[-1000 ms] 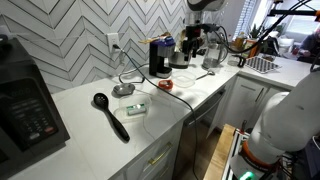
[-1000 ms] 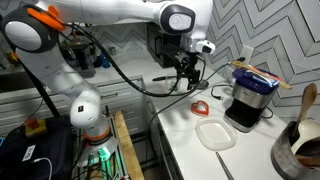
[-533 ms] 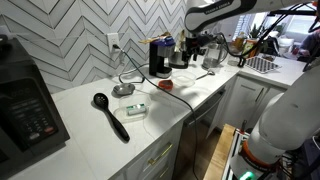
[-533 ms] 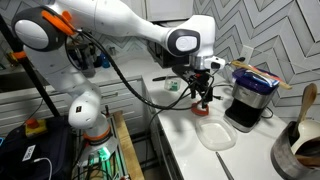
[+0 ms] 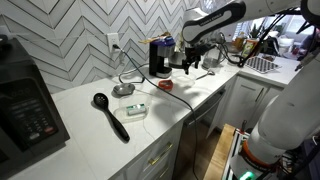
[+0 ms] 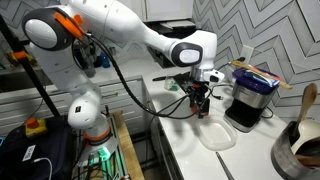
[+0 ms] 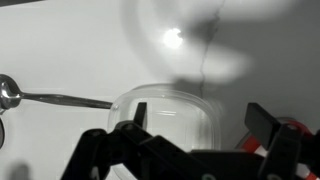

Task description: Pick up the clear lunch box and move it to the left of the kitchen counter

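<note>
One white arm bends over the far stretch of the white table. Its pincer hangs low there, pointing down, just beside the black coffee maker. In the wrist view the two black fingers stand wide apart with nothing between them. Under the gap lies a shallow see-through dish with rounded corners. A metal spoon lies to one side of that dish, its handle pointing toward it. A red item shows at the opposite side, partly hidden behind a finger. The fingertips do not touch the table.

The clear lunch box is well apart from the pincer, on the other side of the coffee maker. It sits flat on the table near the front edge, with greenish and whitish bits showing through its walls. A black ladle lies just beside it, bowl toward the tiled wall and handle toward the front edge. A small grey object rests behind the box, closer to the wall. A black microwave stands at the end of the table beyond the ladle. In an exterior view a dark pot holding a wooden utensil stands past the coffee maker.
</note>
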`<state>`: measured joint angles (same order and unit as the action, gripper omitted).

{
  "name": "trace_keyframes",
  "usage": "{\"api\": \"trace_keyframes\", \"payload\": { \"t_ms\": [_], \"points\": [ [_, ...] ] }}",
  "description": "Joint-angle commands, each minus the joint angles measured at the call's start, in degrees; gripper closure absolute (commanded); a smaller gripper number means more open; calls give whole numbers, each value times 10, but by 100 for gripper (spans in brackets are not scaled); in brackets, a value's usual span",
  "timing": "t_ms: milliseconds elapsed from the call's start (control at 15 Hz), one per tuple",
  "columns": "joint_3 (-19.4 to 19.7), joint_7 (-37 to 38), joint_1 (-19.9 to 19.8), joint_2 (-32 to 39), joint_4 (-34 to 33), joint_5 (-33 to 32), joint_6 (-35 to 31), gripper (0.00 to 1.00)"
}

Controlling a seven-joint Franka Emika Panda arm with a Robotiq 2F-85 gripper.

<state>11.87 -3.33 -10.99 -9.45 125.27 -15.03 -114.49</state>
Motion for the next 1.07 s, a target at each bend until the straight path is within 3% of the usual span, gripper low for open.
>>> {"api": "trace_keyframes", "payload": {
  "t_ms": [0,600,667,733,1000],
  "points": [
    [2,-17,-1,10,12,13,-45,0],
    [7,-104,-4,80,23,21,-96,0],
    [6,-109,-5,85,23,21,-96,23],
    [5,-116,-5,90,22,23,-99,26],
    [1,-150,-3,95,22,26,-102,58]
  ]
}}
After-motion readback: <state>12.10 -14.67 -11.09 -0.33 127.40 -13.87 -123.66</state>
